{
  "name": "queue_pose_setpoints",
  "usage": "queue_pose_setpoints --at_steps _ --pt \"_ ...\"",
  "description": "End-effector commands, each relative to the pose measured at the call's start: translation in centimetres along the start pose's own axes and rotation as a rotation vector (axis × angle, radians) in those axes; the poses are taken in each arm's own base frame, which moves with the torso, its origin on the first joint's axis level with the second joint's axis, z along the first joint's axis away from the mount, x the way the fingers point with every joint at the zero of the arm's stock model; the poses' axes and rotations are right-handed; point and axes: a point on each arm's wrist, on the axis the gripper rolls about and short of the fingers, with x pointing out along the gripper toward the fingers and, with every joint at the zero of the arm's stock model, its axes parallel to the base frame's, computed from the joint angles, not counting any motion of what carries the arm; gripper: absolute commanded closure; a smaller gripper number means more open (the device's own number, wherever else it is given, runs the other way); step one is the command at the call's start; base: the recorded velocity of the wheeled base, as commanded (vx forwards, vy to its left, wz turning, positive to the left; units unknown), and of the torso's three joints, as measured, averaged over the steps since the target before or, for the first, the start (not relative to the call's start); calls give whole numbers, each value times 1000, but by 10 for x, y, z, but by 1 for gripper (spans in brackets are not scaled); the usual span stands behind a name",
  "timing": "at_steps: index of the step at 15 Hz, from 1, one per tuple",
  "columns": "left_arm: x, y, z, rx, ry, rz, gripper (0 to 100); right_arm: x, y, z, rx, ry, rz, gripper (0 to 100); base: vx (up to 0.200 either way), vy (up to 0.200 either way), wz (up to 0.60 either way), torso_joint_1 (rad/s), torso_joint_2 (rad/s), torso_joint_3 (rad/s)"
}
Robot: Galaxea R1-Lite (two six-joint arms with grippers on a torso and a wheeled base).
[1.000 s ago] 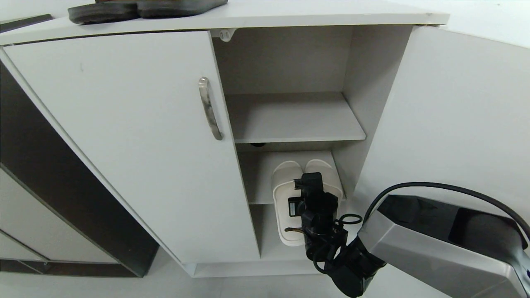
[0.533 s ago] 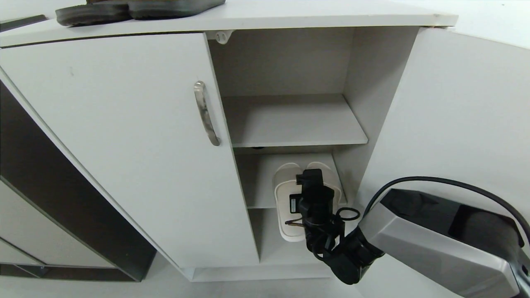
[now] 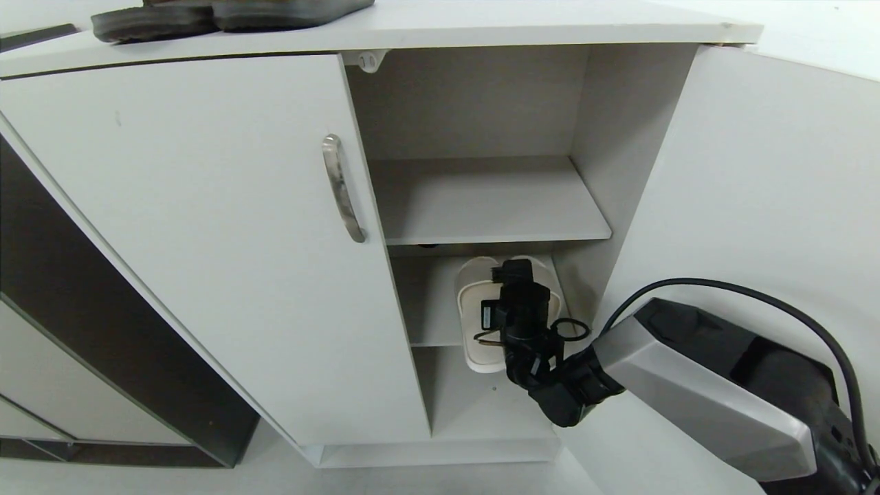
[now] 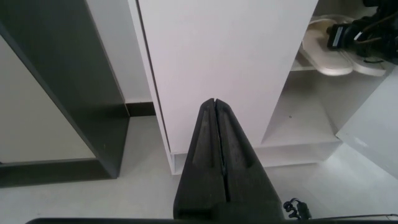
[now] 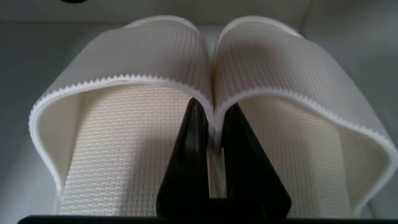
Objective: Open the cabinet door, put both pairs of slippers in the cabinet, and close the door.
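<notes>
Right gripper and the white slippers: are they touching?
Touching. The right wrist view shows the right gripper shut on the white slippers, their inner edges pinched between its fingers.

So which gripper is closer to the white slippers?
Right. The right gripper grips the white slippers where their inner edges meet, at the cabinet shelf; the left gripper hangs shut outside, facing the closed left door.

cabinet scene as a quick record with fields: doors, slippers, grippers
right door: open
left door: shut
white slippers: toes on the second shelf, heels overhanging its front
right gripper: shut on white slippers, pinching their inner edges together
dark slippers: on the cabinet top
left gripper: shut, empty, low before the left door
</notes>
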Motion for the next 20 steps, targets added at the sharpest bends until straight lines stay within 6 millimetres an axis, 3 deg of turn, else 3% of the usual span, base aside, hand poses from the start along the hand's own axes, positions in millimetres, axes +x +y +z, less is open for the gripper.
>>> queue_pose_setpoints --at_steps 1,12,17,18,20 --pt "0 0 0 0 0 0 100 9 3 3 14 -23 -6 100 0 0 0 0 0 0" --pt "0 0 0 0 2 2 100 32 7 3 4 -23 -24 100 0 0 0 0 0 0" --pt "0 0 0 1 0 2 100 38 5 -10 -9 -7 -34 100 0 0 0 0 0 0" --pt "0 0 0 1 0 2 100 40 4 -13 -11 -4 -38 0 0 0 0 0 0 0" --pt "0 0 0 1 2 2 100 41 3 -14 -11 -3 -35 0 0 0 0 0 0 0"
